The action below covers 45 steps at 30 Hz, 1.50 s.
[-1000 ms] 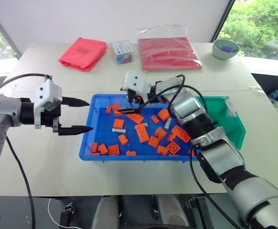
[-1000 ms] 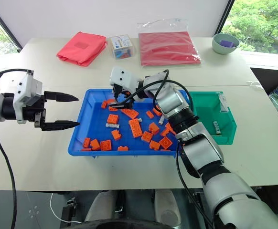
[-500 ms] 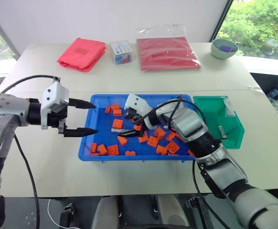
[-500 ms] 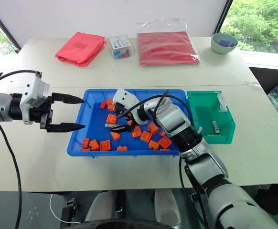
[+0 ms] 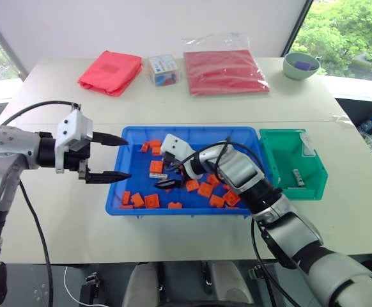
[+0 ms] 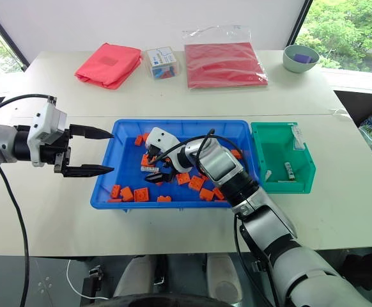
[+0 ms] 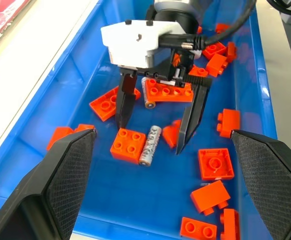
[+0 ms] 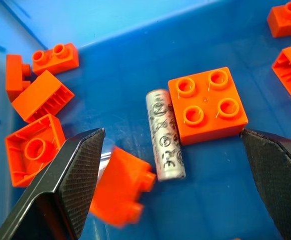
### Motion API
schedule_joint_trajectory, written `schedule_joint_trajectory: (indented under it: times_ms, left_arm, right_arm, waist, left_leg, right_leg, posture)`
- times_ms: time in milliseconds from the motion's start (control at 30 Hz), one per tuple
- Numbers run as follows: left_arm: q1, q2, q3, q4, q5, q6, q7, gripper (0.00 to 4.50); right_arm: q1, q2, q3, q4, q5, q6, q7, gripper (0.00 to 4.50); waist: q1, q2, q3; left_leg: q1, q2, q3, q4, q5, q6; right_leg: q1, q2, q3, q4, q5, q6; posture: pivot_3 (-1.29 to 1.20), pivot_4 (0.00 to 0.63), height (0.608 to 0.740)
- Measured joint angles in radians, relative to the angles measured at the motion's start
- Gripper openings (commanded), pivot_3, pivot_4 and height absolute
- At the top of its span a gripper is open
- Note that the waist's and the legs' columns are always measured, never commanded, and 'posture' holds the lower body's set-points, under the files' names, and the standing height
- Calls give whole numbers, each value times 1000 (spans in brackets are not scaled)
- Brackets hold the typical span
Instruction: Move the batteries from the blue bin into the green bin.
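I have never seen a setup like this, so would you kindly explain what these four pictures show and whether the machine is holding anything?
This is a humanoid robot with two arms, each ending in two black fingers. Two pictures look down from its head; two come from cameras on its wrists. On the white table sits a large bright blue plastic tray of orange toy bricks and small silver batteries, beside a smaller deep green plastic bin. The right gripper hangs open over one battery, holding nothing. The left gripper waits open at the tray's edge, also empty.

The blue bin (image 5: 127, 167) sits mid-frame on the worktop (image 5: 64, 230), bricks (image 5: 156, 166) and batteries (image 7: 149, 145) in it; the green bin (image 5: 314, 192) just right of it; a bowl (image 5: 301, 65) upper right.
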Motion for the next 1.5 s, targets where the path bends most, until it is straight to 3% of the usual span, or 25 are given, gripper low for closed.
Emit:
schedule_joint_trajectory:
  times_ms: [133,533,633,667,900,1033,1267,1400,1500]
  left_arm:
    - [-2,0,0,0,0,-1,3,4500]
    - [-32,-5,0,17,8,-19,3,4500]
    - [-32,-7,0,21,13,-20,2,4500]
    - [-32,-9,0,21,13,-20,1,4500]
    - [-28,-26,0,20,15,-21,-1,4500]
    - [-4,-49,-8,8,13,-18,12,4500]
    - [2,-99,-27,-18,10,0,34,4500]
    - [-34,-137,-34,-2,7,5,42,4500]
    - [-60,-156,-41,15,4,4,43,4500]
  right_arm:
    - [0,5,20,4,-10,-13,-1,1555]
    - [0,0,36,8,-29,-51,9,1555]
    - [0,-4,36,8,-29,-52,20,187]
    - [0,-6,35,8,-29,-52,24,62]
    - [0,-35,21,-60,-2,0,52,72]
    - [-25,-122,-112,-238,90,120,66,72]
    - [7,-454,-516,-410,212,342,9,72]
    - [173,-657,-648,-439,229,375,-3,72]
    - [291,-744,-729,-454,239,384,-14,72]
  waist:
    - [0,0,0]
    - [0,0,0]
    - [0,0,0]
    - [0,0,0]
    - [2,0,0]
    - [6,0,0]
    - [36,0,0]
    - [33,0,0]
    - [24,0,0]
  left_leg:
    - [0,0,0,0,0,0]
    - [0,0,0,0,0,0]
    - [0,0,0,0,0,0]
    - [0,0,0,0,0,0]
    - [0,0,-1,0,0,0]
    - [-1,0,-2,0,0,0]
    - [-1,0,0,0,0,0]
    - [-1,-1,0,0,0,0]
    - [0,0,0,0,0,1]
  right_leg:
    - [0,0,0,0,0,0]
    - [0,0,0,0,0,0]
    - [0,0,0,0,0,0]
    - [0,0,0,0,0,0]
    - [0,0,0,0,0,0]
    - [0,-1,0,0,0,0]
    - [1,-2,-1,-3,-2,-3]
    - [1,-2,0,-4,-2,-3]
    - [0,-1,1,-3,-2,-3]
  posture:
    - [0,150,736]
    - [0,150,736]
    - [0,150,736]
    - [0,150,736]
    - [0,150,736]
    - [0,150,736]
    - [0,150,736]
    - [0,150,736]
    - [0,150,736]
